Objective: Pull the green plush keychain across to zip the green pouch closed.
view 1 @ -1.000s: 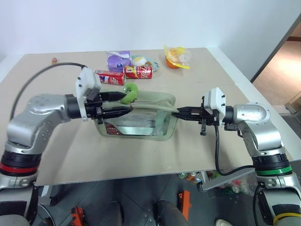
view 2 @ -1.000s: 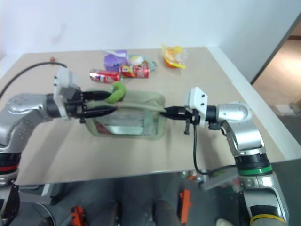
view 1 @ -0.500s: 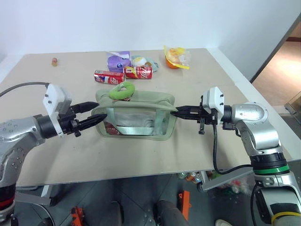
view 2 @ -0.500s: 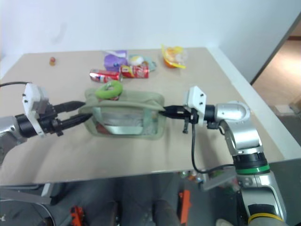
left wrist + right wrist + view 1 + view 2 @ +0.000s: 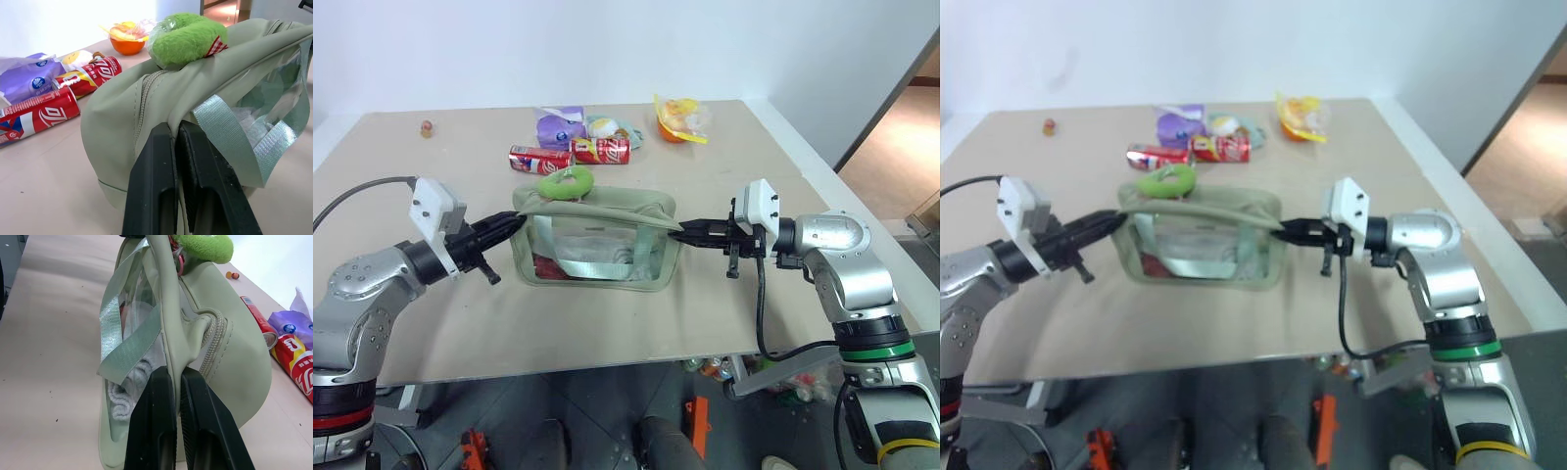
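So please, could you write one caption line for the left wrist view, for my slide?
Left gripper shut on the green pouch end, green plush keychain resting on top.

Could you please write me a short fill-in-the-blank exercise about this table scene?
1. The green plush keychain lies on top of the green pouch, near the end closer to the robot's ____ arm.
2. The right gripper is shut on the pouch's ____ end.
3. Behind the pouch lie two red ____.
4. The left gripper's fingers pinch the pouch's ____, not the keychain.

Missing words: left; right; cans; fabric
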